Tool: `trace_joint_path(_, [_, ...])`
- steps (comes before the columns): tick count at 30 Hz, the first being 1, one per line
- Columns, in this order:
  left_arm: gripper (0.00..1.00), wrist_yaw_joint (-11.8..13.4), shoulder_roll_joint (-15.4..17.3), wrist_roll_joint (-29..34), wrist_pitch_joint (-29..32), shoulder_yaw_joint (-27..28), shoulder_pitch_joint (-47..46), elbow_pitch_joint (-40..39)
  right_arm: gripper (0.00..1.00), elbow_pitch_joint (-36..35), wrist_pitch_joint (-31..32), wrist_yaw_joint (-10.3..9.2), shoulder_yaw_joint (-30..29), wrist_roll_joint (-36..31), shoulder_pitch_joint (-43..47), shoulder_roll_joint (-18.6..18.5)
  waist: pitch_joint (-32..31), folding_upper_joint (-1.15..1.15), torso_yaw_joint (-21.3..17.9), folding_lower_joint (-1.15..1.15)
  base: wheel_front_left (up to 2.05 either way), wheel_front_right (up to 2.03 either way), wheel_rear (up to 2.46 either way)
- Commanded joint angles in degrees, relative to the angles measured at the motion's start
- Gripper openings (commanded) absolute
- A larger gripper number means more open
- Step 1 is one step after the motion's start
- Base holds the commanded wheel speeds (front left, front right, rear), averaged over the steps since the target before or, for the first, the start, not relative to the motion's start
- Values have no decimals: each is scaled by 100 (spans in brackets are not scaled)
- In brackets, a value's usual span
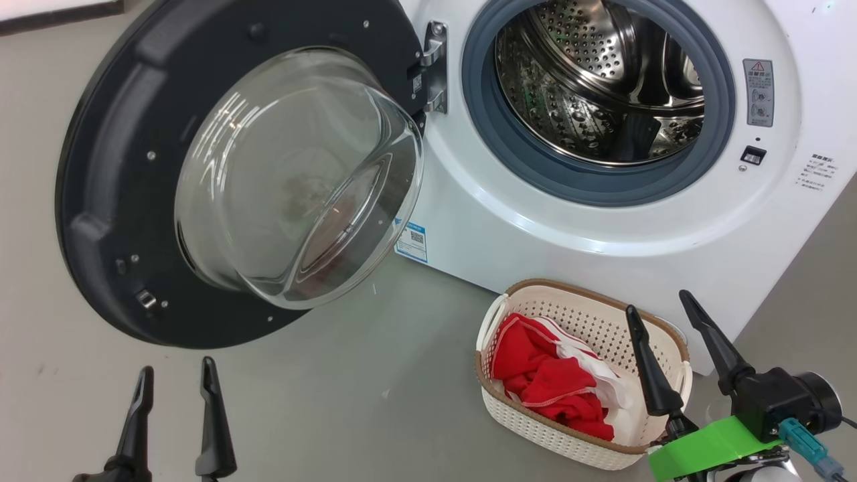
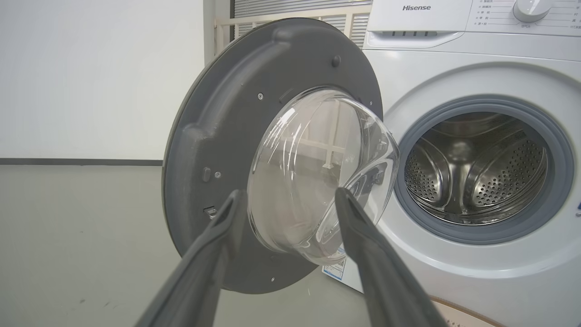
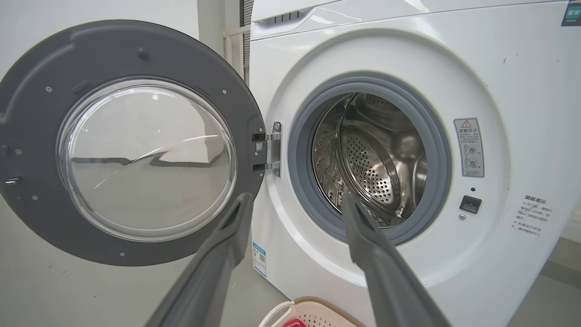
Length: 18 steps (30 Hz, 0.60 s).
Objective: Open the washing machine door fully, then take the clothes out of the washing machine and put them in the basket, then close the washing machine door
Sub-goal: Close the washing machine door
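Observation:
The washing machine (image 1: 602,227) (image 2: 476,68) (image 3: 499,68) stands with its door (image 1: 120,167) (image 2: 218,136) (image 3: 136,141) swung wide open to the left, glass bowl bulging outward. Its steel drum (image 1: 602,87) (image 3: 372,159) looks bare. The red clothes (image 1: 549,381) with white trim lie in the cream basket (image 1: 535,422) (image 3: 313,313) on the floor before the machine. My left gripper (image 1: 175,378) (image 2: 286,204) is open, low at the left, below the door. My right gripper (image 1: 659,308) (image 3: 295,204) is open, above the basket's right end, holding nothing.
Grey floor (image 1: 335,402) spreads between the door and the basket. A white wall with a dark skirting line (image 2: 68,161) stands left of the machine. A hinge (image 1: 435,67) joins door and machine. Warning labels (image 1: 758,92) sit on the front panel.

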Motion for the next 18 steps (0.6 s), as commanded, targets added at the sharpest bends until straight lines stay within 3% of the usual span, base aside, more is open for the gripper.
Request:
trace_joint_path(1, [100,50,33,-19,-62,198,-73,-182,100,-124,-36,20,141,-2,-255,-65,-4,0,-2,0,0,0,0])
trace_joint_path(6, [100,70,23,-37,-81,191,-45,-192,100,-95,-36,20,168,-12,-251,-65,-27,0,-18,0,0,0,0])
trace_joint_path(7, [89,74,21,-39,-83,187,-45,-192,100,-92,-36,20,168,-13,-245,-65,-32,0,-22,0,0,0,0])
trace_joint_path(8, [42,81,20,-36,-86,184,-46,-193,100,-91,-36,20,166,-12,-237,-65,-38,0,-26,0,0,0,0])
trace_joint_path(9, [11,78,21,-25,-89,175,-52,-204,100,-88,-36,20,163,-11,-230,-65,-45,0,-31,0,0,0,0])
trace_joint_path(10, [0,87,20,-15,-93,175,-60,-215,100,-86,-36,20,159,-9,-222,-65,-51,0,-35,0,0,0,0])
trace_joint_path(18, [0,71,62,34,-117,332,-492,-567,100,-80,-36,20,124,4,-155,-65,-89,0,-64,0,0,0,0])
